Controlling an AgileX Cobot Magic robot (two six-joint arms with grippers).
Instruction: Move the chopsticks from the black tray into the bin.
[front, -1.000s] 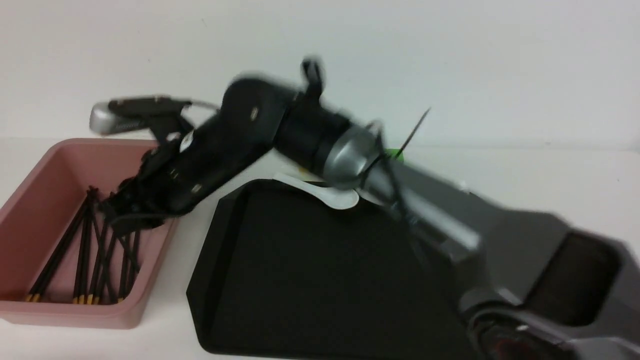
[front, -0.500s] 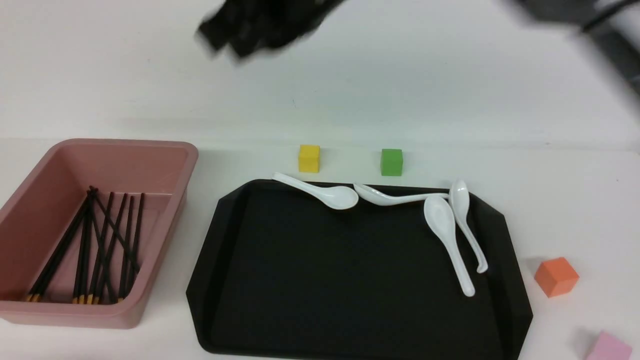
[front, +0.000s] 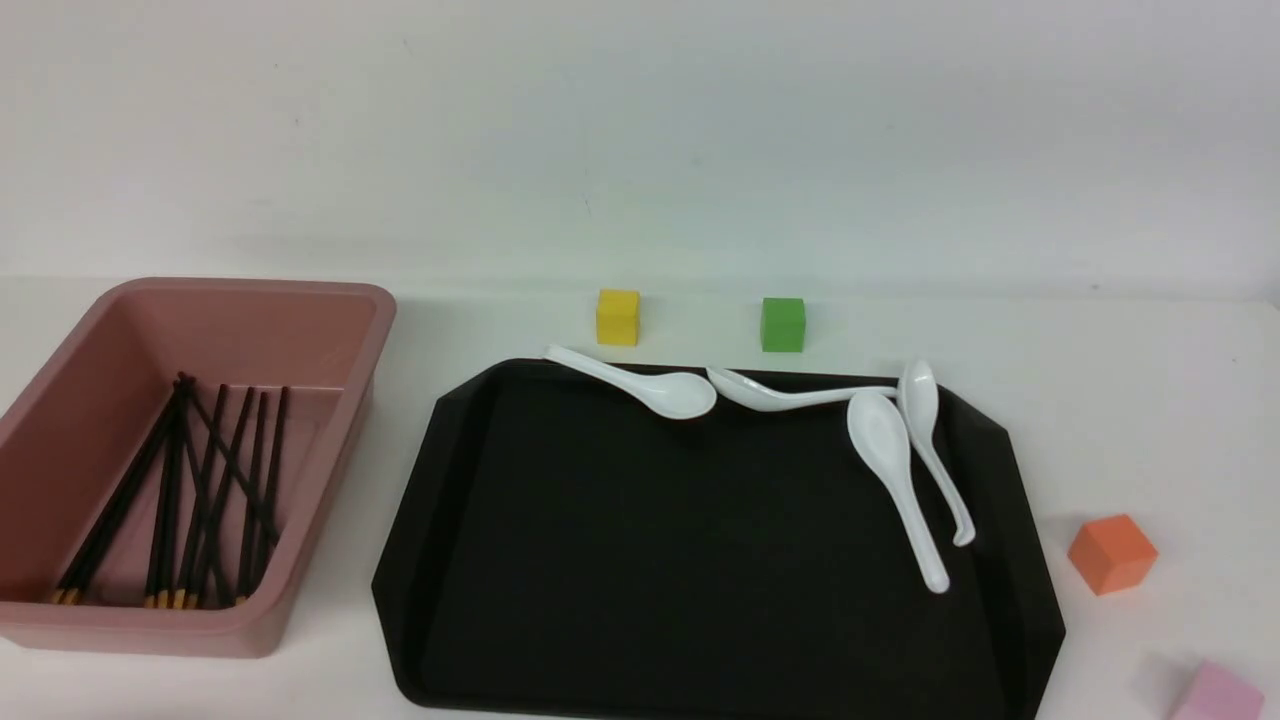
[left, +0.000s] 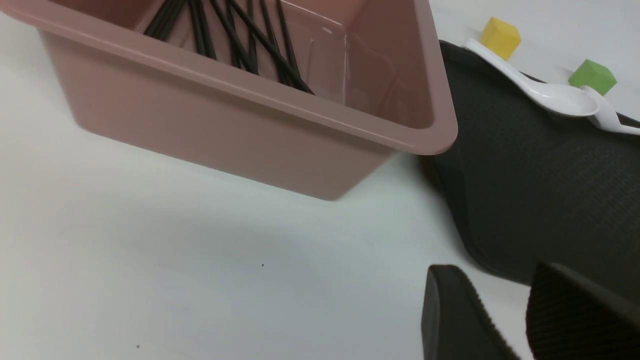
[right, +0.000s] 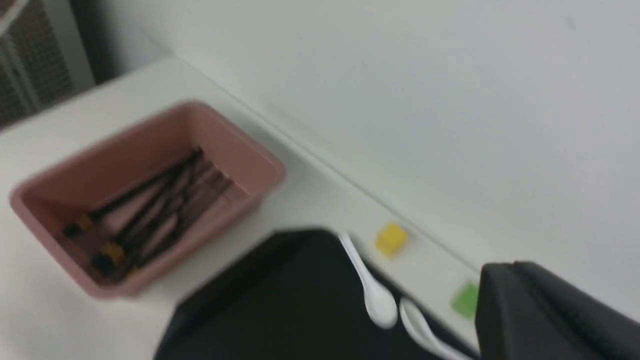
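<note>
Beyond parted, empty left pincer (left: 492, 272): chopsticks (left: 235, 45) in bin (left: 225, 135); tray (left: 525, 190) holds only spoons (left: 550, 92), risking mistaken grab. Right pincer (right: 550, 310): closed, empty.

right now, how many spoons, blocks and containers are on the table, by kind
white spoons: 4
blocks: 4 (yellow block, green block, orange block, pink block)
containers: 2 (bin, black tray)
total: 10, leaving out the chopsticks lying in the bin
</note>
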